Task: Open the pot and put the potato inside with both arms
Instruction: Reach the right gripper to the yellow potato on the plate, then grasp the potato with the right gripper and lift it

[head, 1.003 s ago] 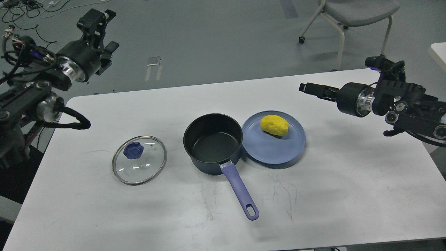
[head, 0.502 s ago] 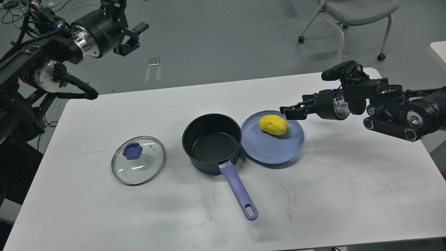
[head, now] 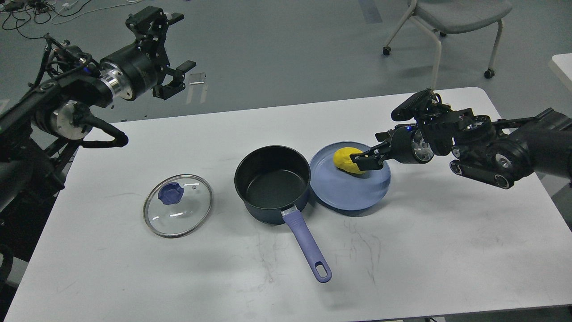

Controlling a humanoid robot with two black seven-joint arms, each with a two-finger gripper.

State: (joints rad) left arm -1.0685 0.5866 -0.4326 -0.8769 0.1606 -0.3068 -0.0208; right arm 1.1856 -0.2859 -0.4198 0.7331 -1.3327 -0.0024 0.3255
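The dark pot (head: 272, 183) stands uncovered and empty at the table's middle, its purple handle (head: 308, 246) pointing toward me. Its glass lid (head: 178, 205) with a blue knob lies flat on the table to the pot's left. The yellow potato (head: 345, 158) lies on a blue plate (head: 353, 192) just right of the pot. My right gripper (head: 365, 161) is open, low over the plate, its fingertips at the potato's right end. My left gripper (head: 175, 79) is open and empty, held high beyond the table's far left edge, away from the lid.
The white table (head: 447, 232) has bare surface in front of and to the right of the plate. A grey chair (head: 451, 18) stands on the floor behind the table's far right. Cables lie on the floor at the far left.
My right gripper has moved left and down from the table's right side to the potato. My left arm has swung to the right. Pot, lid and plate have not moved.
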